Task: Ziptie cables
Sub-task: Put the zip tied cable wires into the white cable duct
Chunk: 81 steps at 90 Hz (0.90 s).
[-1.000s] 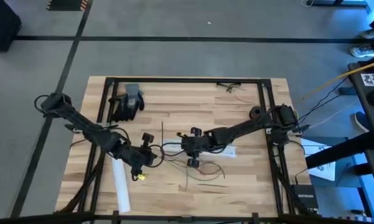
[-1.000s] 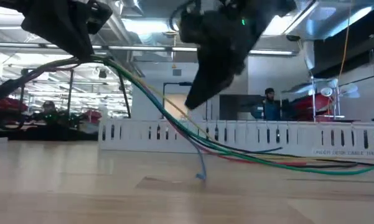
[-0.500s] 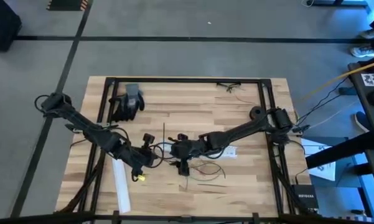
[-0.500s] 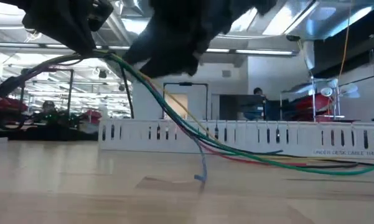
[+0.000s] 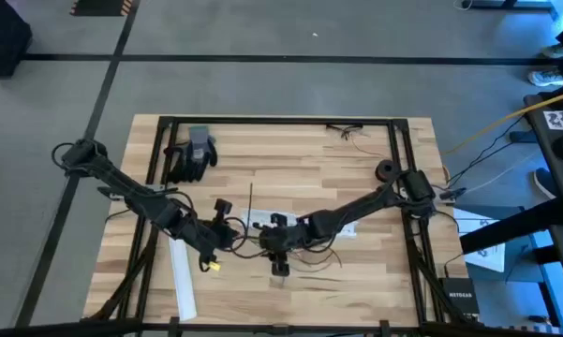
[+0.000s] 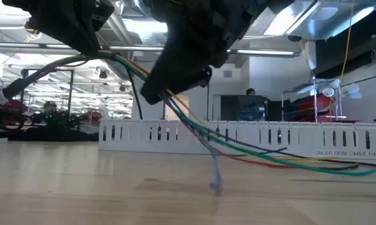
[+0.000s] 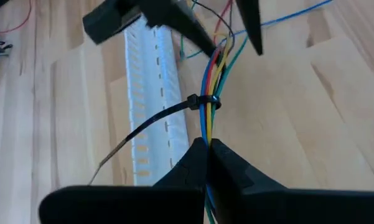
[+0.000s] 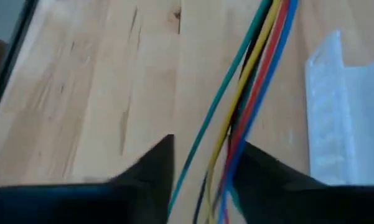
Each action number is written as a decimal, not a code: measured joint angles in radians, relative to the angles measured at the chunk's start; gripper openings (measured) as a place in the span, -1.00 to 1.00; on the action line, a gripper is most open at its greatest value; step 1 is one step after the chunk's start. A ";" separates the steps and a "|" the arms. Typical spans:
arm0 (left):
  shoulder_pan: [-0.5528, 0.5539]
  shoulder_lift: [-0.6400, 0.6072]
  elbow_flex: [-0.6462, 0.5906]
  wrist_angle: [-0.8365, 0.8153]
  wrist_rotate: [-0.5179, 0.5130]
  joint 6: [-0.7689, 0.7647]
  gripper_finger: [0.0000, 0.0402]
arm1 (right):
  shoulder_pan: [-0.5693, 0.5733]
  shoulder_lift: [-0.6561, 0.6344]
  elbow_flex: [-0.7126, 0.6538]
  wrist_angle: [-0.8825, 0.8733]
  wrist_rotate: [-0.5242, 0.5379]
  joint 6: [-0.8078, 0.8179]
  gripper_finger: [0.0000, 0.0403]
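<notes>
The cables point(image 7: 206, 81) are a bundle of thin coloured wires: blue, red, yellow, green and black. The black ziptie point(image 7: 202, 102) is looped round them, its tail point(image 7: 137, 130) sticking out sideways. My left gripper point(image 7: 206, 144) is shut on the bundle just beside the loop, left of the table's middle point(image 5: 227, 234). My right gripper point(image 8: 204, 149) is open, a finger on either side of the bundle farther along point(image 5: 277, 249). I cannot tell whether it touches the wires. The cables' far ends point(image 6: 313, 164) trail on the table. My left gripper pinches the whole bundle point(image 7: 205, 127) between its two fingers, a little short of the ziptie loop. The fingers lie roughly along the wires. The held stretch is lifted clear of the table and slopes down toward the right gripper point(image 6: 144, 75).
One white slotted strip point(image 5: 182, 279) lies near the front left and another point(image 5: 347, 227) sits under the right arm. Dark gloves point(image 5: 192, 153) lie at the back left, a black roll point(image 5: 386, 169) at the right, and loose wires point(image 5: 348, 132) at the far edge.
My right gripper has gone toward the table's left and near edge, closer to the left gripper, and now straddles the bundle. The blue wire's loose end has swung toward the near edge. My left gripper has kept its hold.
</notes>
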 joint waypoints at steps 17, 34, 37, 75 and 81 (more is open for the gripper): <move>0.000 0.000 0.000 0.037 -0.007 0.013 -1.00 | 0.027 -0.002 0.017 -0.106 0.018 0.029 -0.92; -0.001 0.001 0.000 0.093 -0.008 0.067 -1.00 | 0.056 -0.002 0.107 -0.283 0.057 0.044 -0.97; -0.001 0.001 0.000 0.101 -0.010 0.075 -1.00 | 0.061 -0.002 0.140 -0.352 0.071 0.045 -0.97; 0.060 0.030 -0.001 0.397 -0.015 0.314 -1.00 | 0.089 -0.002 0.580 -1.209 0.125 0.252 -0.99; 0.090 0.056 -0.001 0.440 -0.004 0.357 -1.00 | 0.089 -0.002 0.616 -1.283 0.120 0.286 -0.99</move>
